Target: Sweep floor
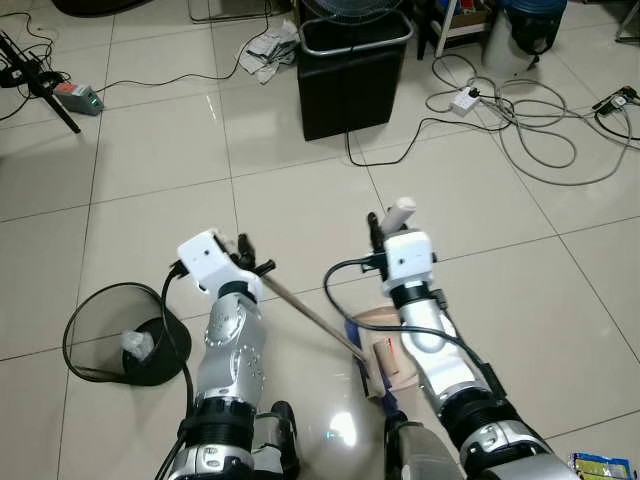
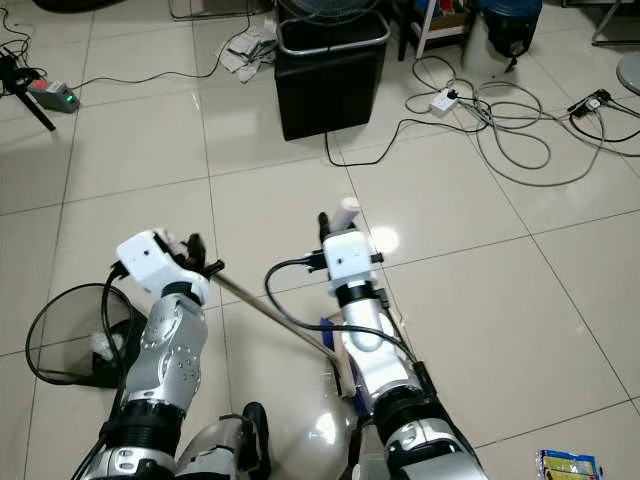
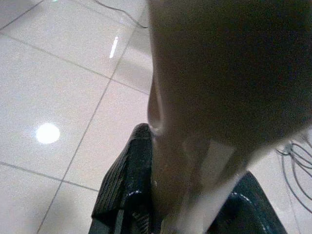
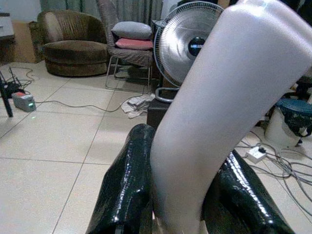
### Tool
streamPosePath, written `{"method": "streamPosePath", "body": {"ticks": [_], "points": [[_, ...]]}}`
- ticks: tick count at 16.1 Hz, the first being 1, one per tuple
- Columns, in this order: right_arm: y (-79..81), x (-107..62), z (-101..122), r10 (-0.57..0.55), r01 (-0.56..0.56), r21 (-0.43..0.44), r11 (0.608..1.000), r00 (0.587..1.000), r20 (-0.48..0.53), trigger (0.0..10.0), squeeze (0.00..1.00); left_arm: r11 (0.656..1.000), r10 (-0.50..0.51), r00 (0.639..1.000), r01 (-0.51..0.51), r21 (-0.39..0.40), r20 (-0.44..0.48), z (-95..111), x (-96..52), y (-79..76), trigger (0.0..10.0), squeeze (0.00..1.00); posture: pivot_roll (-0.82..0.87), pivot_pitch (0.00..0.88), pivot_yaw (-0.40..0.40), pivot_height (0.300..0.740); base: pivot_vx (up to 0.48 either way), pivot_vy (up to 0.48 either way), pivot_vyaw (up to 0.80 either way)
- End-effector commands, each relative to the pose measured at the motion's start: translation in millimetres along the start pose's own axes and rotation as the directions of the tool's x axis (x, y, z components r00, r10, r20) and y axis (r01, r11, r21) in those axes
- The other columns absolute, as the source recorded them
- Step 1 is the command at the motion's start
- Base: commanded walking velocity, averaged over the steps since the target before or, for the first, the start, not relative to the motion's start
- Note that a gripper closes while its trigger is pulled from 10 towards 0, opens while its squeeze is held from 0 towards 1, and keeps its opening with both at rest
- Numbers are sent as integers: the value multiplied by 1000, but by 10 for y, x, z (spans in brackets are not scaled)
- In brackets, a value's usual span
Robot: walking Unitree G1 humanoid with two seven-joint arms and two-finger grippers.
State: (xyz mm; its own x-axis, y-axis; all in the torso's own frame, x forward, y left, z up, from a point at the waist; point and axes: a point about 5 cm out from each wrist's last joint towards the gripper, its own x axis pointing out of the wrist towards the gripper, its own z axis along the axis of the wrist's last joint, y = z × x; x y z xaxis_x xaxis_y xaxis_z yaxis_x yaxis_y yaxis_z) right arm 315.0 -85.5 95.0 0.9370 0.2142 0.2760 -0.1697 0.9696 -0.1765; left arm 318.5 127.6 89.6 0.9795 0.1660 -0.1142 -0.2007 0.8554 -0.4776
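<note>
Both pincers closed on tools, sweep stroke in hand well short of the black bin.

We hold the broom handle [image 1: 305, 312] in the left pincer [image 1: 252, 262], fingers [image 3: 122, 185] clamped around the shaft; the handle slants down to a broom head [image 1: 385, 352] lying on the tiled floor [image 1: 150, 150] well short of the black bin [image 1: 352, 75], under our right arm. The right pincer [image 1: 385, 228] is closed on a white handle [image 4: 219, 112], which we judge belongs to a dustpan, its body partly hidden. A wire basket [image 1: 110, 335] with crumpled paper lies far from the bin, beside our left arm. For a good stroke we would keep the head flat, draw short strokes toward the pan, and steer clear of the cables [image 1: 540, 130] right of the bin.
</note>
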Motion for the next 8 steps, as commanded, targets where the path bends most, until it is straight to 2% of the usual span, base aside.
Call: {"method": "streamPosePath", "body": {"ticks": [1, 2, 4, 5, 6, 8], "points": [[13, 29, 87, -36, 31, 103, 994, 998, 46, 10000, 0, 996, -86, 996, 86, -25, -27, -40, 15, -154, 10000, 0, 6, 245, 63, 740, 0, 0, 0], [-16, 36, 105, -43, 36, 112, 993, 998, 56, 10000, 0, 995, -102, 995, 102, -12, -15, -4, 32, -165, 10000, 0, 6, 245, 63, 740, 0, 0, 0], [-270, 81, 195, -99, 85, 135, 987, 990, 105, 10000, 0, 943, -290, 956, 278, 185, 40, 262, 155, -273, 10000, 0, -5, 196, 65, 740, 0, 0, 0], [-309, 88, 200, -107, 92, 137, 986, 988, 107, 10000, 0, 930, -316, 948, 301, 213, 43, 300, 177, -288, 10000, 0, -6, 184, 67, 740, 0, 0, 0], [-405, 81, 217, -124, 107, 144, 984, 985, 117, 10000, 0, 896, -380, 924, 354, 267, 50, 418, 223, -314, 10000, 0, -8, 164, 69, 740, 0, 0, 0], [-515, 72, 237, -146, 125, 159, 979, 981, 125, 10000, 0, 860, -437, 898, 403, 314, 45, 543, 285, -327, 10000, 0, -12, 130, 70, 740, 0, 0, 0]]}}
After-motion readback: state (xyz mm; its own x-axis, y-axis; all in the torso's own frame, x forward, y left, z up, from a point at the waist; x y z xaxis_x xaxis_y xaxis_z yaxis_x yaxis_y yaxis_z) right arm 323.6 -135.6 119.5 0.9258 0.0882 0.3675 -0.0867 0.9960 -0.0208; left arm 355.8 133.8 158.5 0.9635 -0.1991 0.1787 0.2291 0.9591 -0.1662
